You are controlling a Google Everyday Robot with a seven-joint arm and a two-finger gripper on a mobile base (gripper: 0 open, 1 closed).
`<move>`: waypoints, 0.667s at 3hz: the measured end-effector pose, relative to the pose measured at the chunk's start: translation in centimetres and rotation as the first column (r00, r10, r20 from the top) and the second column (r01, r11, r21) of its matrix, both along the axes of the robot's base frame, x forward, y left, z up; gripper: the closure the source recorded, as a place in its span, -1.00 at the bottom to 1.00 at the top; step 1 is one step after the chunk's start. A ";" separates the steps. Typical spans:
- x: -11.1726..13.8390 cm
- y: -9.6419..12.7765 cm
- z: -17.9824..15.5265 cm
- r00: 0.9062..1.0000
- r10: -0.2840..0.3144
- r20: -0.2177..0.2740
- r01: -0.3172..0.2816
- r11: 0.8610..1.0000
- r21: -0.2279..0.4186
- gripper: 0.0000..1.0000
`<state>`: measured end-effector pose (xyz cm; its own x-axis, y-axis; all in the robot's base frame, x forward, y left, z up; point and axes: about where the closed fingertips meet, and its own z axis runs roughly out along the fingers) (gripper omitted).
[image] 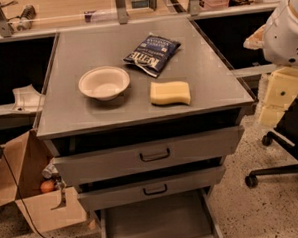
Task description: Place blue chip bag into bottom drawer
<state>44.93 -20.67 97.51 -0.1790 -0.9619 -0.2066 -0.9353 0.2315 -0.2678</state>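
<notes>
Dark navy foil chip bag (152, 54): lying on grey metal desk (207, 83), rear centre, ungrasped. Lowest grey metal drawer (154, 223): pulled open, floor bare. Gripper (280, 96): beside desk's right edge, well apart from it, open; pick-up and placement both judged outstanding.

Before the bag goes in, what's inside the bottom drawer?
The bottom drawer is open, its visible floor bare grey; the rear is hidden under the drawers above. The blue chip bag lies on the cabinet top; the gripper hangs right of it.
</notes>
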 end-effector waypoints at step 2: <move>2.3 0.3 -0.2 0.998 -0.056 0.003 0.056 0.998 -0.009 -1.00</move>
<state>47.24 -20.35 97.33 -0.2320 -0.9522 -0.1987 -0.9202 0.2811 -0.2724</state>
